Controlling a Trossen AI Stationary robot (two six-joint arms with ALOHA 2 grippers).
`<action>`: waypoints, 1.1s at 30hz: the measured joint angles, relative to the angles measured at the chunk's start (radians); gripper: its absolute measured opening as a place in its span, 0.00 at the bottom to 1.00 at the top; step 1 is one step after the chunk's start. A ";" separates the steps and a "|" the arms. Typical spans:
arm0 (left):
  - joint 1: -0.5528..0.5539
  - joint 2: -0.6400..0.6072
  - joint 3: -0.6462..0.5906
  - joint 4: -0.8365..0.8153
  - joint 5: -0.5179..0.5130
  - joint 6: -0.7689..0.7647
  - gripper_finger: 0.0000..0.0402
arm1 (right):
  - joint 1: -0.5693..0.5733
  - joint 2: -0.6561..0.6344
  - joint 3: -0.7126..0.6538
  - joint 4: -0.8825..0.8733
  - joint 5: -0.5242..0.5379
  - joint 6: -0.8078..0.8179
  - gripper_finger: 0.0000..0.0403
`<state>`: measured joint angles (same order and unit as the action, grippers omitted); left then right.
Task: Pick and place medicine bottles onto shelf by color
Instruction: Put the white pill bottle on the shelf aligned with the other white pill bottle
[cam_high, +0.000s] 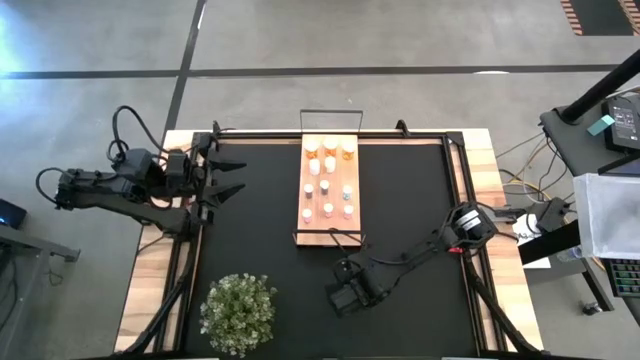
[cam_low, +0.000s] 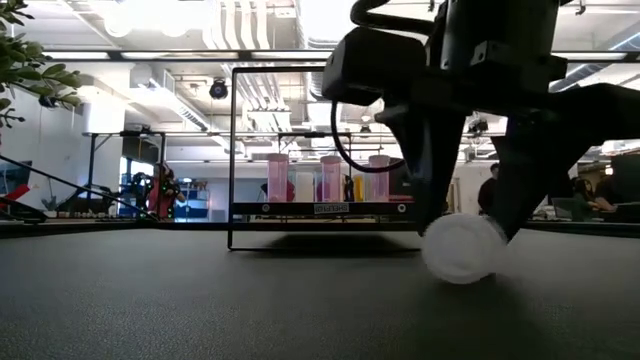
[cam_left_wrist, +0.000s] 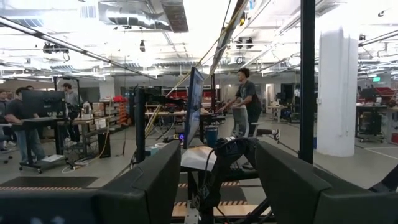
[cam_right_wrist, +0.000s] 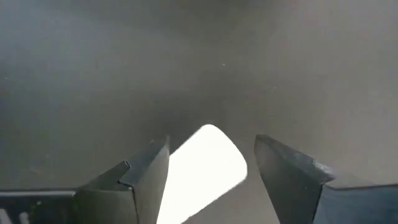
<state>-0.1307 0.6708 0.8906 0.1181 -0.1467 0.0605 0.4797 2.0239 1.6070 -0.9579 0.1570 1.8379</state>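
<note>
1. Bottle (cam_right_wrist: 202, 168), white, lies on its side on the black mat (cam_high: 400, 200), between my right gripper (cam_low: 470, 215) fingers, which stand apart around it and are not yet clamped.
2. I judge this the pick step; next I need to close squarely, then lift.
3. Shelf (cam_high: 300, 200) beyond already carries sorted bottles.
4. Left gripper (cam_high: 228, 176) waits open at the mat's left edge.
5. No labels readable.
</note>
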 joint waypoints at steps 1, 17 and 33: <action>0.000 0.000 0.000 0.001 0.000 0.000 0.48 | 0.000 0.003 -0.002 -0.001 0.000 -0.008 0.56; 0.000 0.015 0.000 0.001 0.000 0.000 0.48 | -0.009 -0.040 0.004 -0.038 -0.025 -0.476 0.51; 0.000 0.030 0.000 0.001 -0.012 -0.002 0.48 | 0.033 -0.083 0.008 0.089 -0.059 -0.530 0.51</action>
<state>-0.1307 0.7007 0.8902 0.1188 -0.1584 0.0589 0.5130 1.9405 1.6146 -0.8686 0.0975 1.3075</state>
